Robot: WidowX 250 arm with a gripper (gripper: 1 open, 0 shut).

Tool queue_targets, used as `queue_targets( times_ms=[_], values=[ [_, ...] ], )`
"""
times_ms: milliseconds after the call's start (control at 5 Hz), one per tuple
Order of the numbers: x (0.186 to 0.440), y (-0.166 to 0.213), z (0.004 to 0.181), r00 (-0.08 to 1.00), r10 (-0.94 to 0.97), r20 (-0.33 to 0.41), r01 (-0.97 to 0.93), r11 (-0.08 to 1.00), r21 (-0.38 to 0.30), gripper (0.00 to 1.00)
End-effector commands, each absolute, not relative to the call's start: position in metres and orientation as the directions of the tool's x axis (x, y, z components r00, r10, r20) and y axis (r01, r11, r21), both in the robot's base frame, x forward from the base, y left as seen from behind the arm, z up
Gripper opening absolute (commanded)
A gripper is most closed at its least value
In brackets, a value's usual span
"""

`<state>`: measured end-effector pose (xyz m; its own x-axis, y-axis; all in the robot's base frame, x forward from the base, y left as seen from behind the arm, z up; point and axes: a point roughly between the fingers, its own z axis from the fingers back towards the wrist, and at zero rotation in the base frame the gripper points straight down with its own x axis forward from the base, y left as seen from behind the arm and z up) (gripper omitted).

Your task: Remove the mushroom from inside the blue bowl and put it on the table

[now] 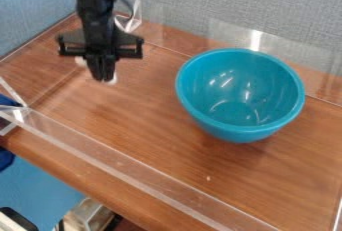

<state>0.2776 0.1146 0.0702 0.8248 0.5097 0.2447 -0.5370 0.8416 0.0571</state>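
Tool (100,73): matte black, blocky body with slim fingers pointing down over the desk; pressed together on the mushroom
Mushroom (110,78): small, its pale cream stem showing beside the black fingertips; the rest is hidden or too small to make out; out of the bowl, at the tip of the tool
Blue bowl (241,95): smooth, glossy teal plastic, round and deep, with a broad circular rim; well apart from the tool, on its right-hand side in the view
Bowl interior: bare curved wall with small white glints; nothing in it
Desk (160,135): reddish-brown wood grain with a soft sheen, spreading below the tool and under the bowl
Acrylic walls (134,178): low, clear, straight-edged; one crosses the view nearer the camera than the tool, another stands behind the bowl
Backdrop (254,5): grey, finely speckled texture beyond the tool, turning bluish on the left side of the view
Blue surface (60,190): flat, plain, beyond the desk's edge, nearer the camera than the tool
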Motion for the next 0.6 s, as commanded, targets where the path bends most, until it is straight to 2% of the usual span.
queue_targets(
  times_ms=[0, 200, 400],
  values=[
    [0.278, 0.123, 0.062, 0.810, 0.520, 0.271, -0.555, 0.829, 0.065, 0.00],
    [0.279, 0.124, 0.053, 0.800, 0.541, 0.261, -0.574, 0.816, 0.069, 0.00],
    [0.281, 0.124, 0.052, 0.779, 0.572, 0.255, -0.604, 0.795, 0.061, 0.00]
  ],
)
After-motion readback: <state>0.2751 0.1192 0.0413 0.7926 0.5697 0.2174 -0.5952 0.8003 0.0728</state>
